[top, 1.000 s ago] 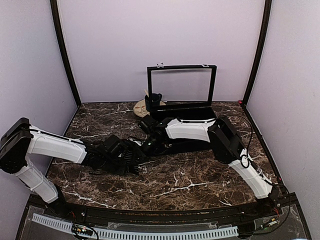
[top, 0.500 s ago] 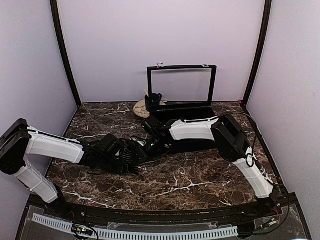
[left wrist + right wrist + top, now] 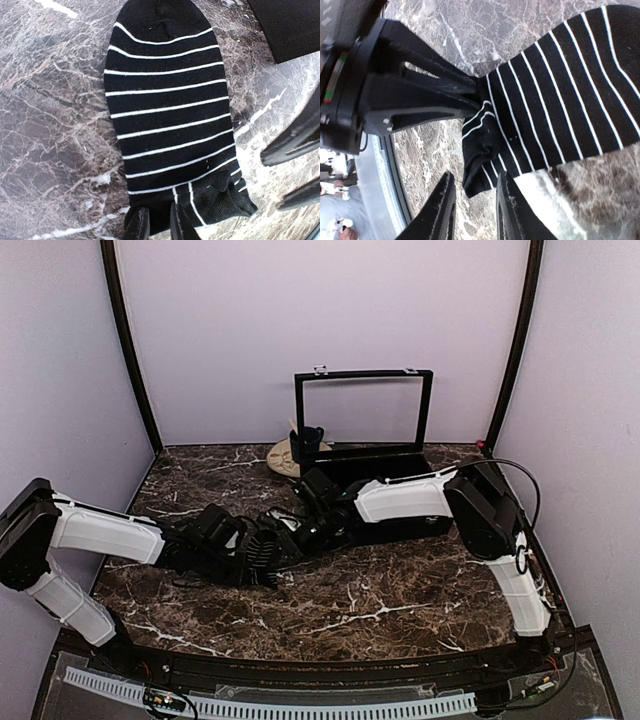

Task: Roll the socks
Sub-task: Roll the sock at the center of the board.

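Surface: dark brown marble-patterned surface point(image 3: 400, 595) with white veins, closed in by pale lilac walls.
Task's thing: black fabric sock with thin white stripes point(image 3: 167, 110), lying flat and stretched out on the surface left of centre, just in front of the box. Its rounded end points away from the left wrist camera. Its other end is bunched and folded over.
Left hand: the left hand point(image 3: 157, 224) has its fingers point(image 3: 137, 225) drawn nearly together and pinched on the bunched end of the sock, with striped fabric between them.
Right hand: the right hand point(image 3: 472, 210) is low over the surface, its fingers point(image 3: 440, 210) narrowly parted with marble showing between the tips. The folded corner of the sock lies in the gap just above the tips. Whether either finger touches the fabric cannot be told.
Relation of the hands: both are at the same bunched end of the sock, near each other, the left hand gripping just above the right hand's fingers in the right wrist view.
Box: shallow black box point(image 3: 385, 465) at the rear centre, with an upright rectangular black frame point(image 3: 362, 410) above it.
Mug: dark blue mug point(image 3: 310, 443), just left of the box, beside a round tan object point(image 3: 283, 455).
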Action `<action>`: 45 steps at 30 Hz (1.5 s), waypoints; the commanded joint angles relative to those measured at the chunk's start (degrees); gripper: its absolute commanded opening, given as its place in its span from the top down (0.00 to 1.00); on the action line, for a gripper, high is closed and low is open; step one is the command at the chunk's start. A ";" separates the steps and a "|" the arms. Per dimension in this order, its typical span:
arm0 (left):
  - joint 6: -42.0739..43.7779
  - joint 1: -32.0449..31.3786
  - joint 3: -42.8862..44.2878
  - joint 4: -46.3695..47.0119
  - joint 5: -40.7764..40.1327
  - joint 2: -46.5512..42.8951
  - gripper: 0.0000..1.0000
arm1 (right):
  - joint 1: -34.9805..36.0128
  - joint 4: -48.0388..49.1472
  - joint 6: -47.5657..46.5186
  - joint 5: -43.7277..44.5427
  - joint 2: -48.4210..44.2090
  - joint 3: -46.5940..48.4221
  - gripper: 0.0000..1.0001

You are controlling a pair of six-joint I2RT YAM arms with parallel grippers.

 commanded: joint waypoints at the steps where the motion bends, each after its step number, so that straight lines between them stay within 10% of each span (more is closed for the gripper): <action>1: 0.96 0.97 -1.29 -5.23 3.70 1.27 0.83 | 0.63 2.84 -3.40 7.10 -5.63 -2.91 0.73; 31: 6.17 7.78 1.40 -11.34 16.00 7.22 0.85 | 20.29 24.02 -33.34 54.22 -16.38 -24.19 0.68; 45: 9.28 11.12 3.29 -14.51 19.53 9.42 0.85 | 21.46 25.89 -44.44 57.05 -11.75 -21.03 0.66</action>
